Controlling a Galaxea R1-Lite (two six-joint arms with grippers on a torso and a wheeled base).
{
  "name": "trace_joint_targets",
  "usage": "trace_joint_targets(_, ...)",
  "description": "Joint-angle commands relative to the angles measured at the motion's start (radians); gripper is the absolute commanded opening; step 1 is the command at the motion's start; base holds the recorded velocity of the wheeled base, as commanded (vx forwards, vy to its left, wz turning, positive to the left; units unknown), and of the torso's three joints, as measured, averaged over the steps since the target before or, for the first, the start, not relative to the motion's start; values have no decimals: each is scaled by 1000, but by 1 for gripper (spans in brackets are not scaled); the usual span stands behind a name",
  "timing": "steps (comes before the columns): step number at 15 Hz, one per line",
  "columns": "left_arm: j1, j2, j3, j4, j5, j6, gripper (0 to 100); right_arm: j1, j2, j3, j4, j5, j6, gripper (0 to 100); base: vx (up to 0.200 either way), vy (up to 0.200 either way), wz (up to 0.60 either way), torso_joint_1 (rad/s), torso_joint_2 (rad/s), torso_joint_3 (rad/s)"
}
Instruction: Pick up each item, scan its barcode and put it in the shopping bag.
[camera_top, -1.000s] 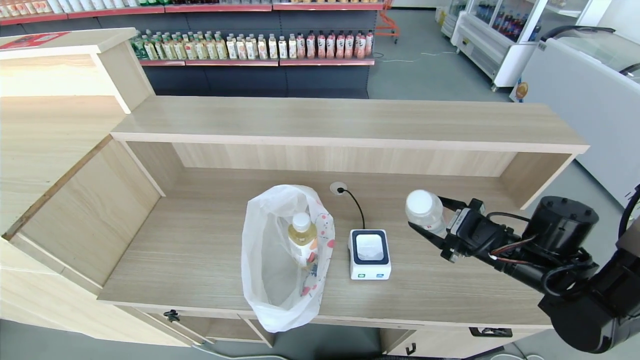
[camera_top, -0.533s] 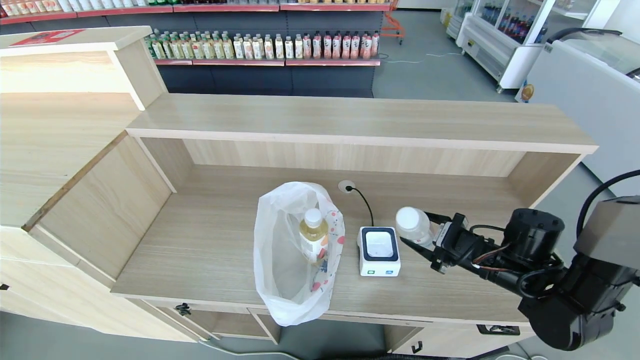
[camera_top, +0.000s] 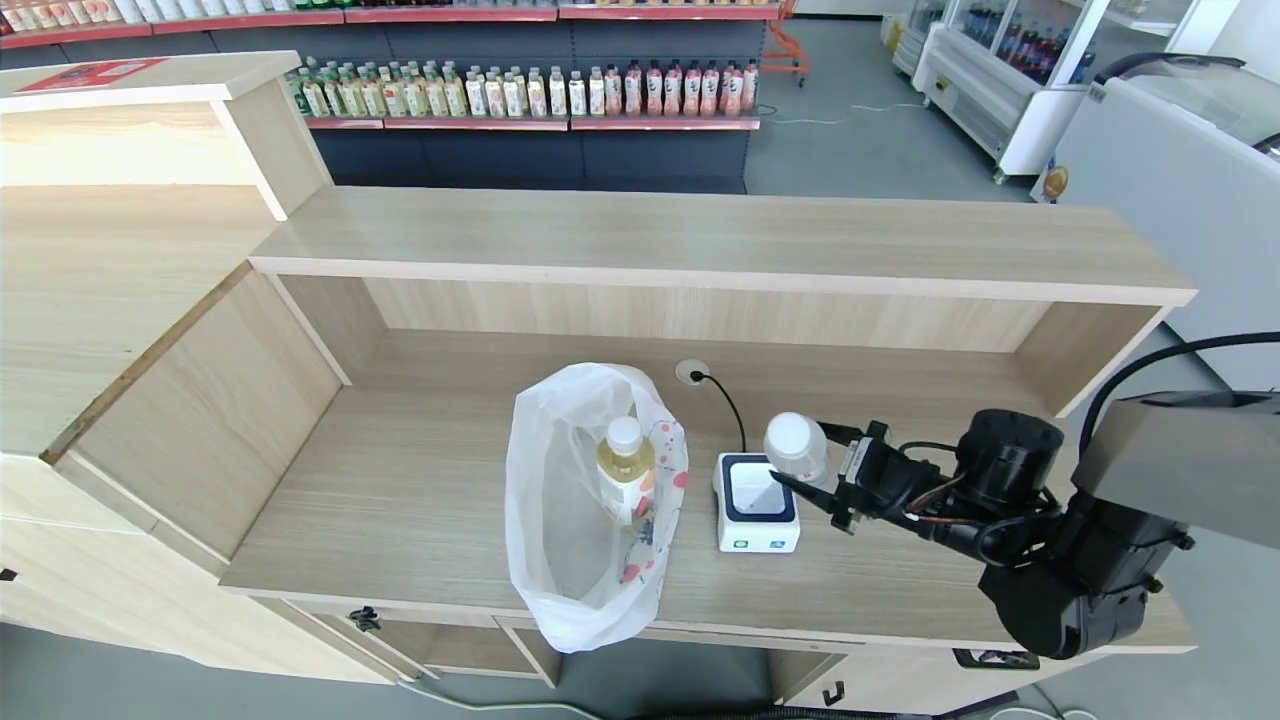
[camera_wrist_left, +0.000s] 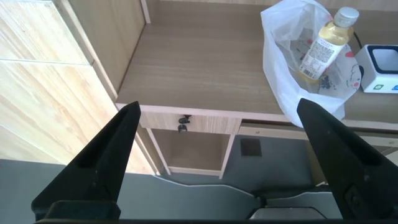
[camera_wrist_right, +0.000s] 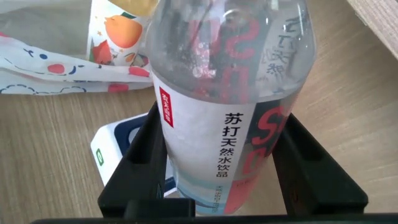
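A pale wood checkout counter (camera_top: 400, 480) lies beneath the right gripper's (camera_top: 800, 455) fingers (camera_top: 805, 492), with a round cable port (camera_top: 690, 375) set in it just past their tips. A raised ledge (camera_top: 700, 240) runs across farther ahead. Well beyond it, store shelves (camera_top: 450, 125) hold rows of bottled drinks (camera_top: 520, 95), while glass-fronted chillers (camera_top: 1005, 50) and a white chest freezer (camera_top: 1170, 170) stand on grey floor (camera_top: 870, 150) far off to the fingers' right

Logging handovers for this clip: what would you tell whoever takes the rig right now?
Left gripper: open, empty, off the counter's left front.
Right gripper: shut on the clear water bottle, held at the scanner's right edge.
Done: yellow drink bottle stands in the shopping bag.
Left: scan the water bottle if not yet read, then bag it.
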Motion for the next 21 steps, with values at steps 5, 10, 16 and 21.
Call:
trace_joint_targets(5, 0, 0, 0, 0, 0, 1, 100, 6, 112, -171, -1, 66, 39, 0, 0, 0, 0, 0, 0, 0)
trace_joint_targets(10, 0, 0, 0, 0, 0, 1, 100, 28, 182, -267, -1, 89, 76, 0, 0, 0, 0, 0, 0, 0)
trace_joint_targets(16, 0, 0, 0, 0, 0, 2, 100, 35, 248, -365, -1, 139, 81, 0, 0, 0, 0, 0, 0, 0)
trace_joint_targets(21, 0, 0, 0, 0, 0, 2, 100, 37, 241, -357, -1, 139, 81, 0, 0, 0, 0, 0, 0, 0)
